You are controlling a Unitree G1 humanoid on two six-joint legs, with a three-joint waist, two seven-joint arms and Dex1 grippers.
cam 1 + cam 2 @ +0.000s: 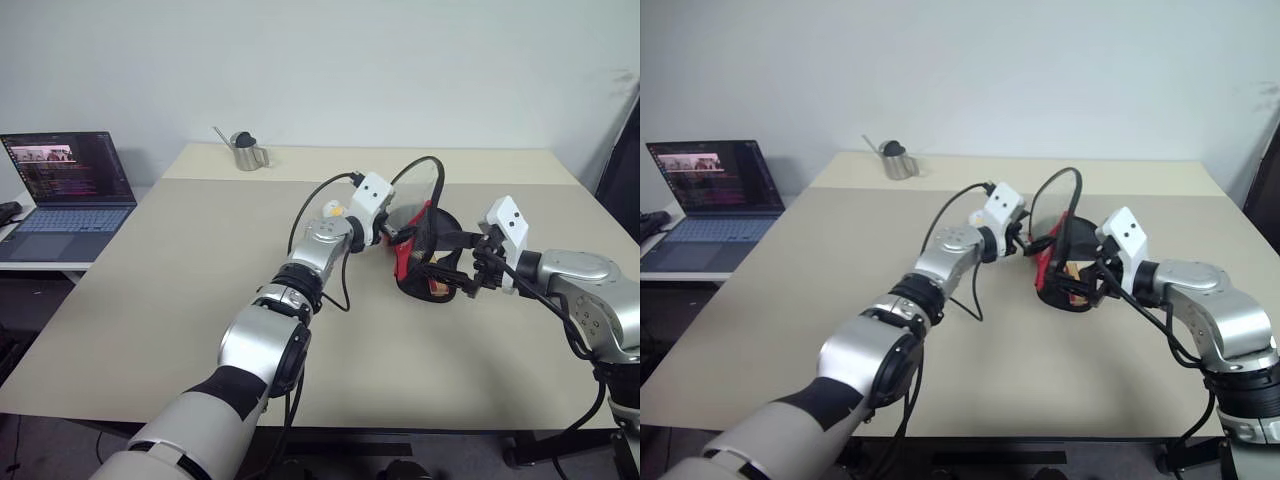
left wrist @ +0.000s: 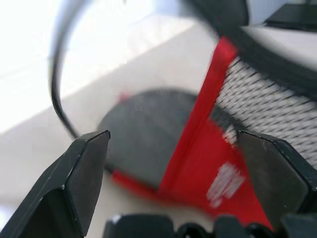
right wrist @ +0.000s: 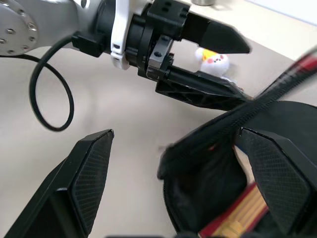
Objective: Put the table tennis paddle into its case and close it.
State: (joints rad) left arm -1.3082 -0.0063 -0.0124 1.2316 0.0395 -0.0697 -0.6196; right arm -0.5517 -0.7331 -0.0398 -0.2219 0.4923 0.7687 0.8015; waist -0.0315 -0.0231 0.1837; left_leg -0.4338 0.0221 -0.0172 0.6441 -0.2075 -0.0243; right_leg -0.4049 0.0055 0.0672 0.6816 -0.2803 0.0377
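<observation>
— Nearest: left end effector (image 1: 400,238), jaws spread wide, at the case (image 1: 428,262) on the counter (image 1: 180,290). Right end effector (image 1: 472,268) also wide, holding nothing.

— And the paddle?

— Paddle (image 3: 242,218) inside the gaping case, handle showing. Likely light and rigid; case soft, floppy fabric, best pinched at the zip edging. Small toy (image 3: 212,58) just behind; open room left, counter edge far.

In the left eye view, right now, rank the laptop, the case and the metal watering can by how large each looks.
1. Laptop, largest.
2. Case, middle, partly hidden by the grippers.
3. Metal watering can, smallest, though it stands farthest from the camera, so its true size is unsure.
</observation>
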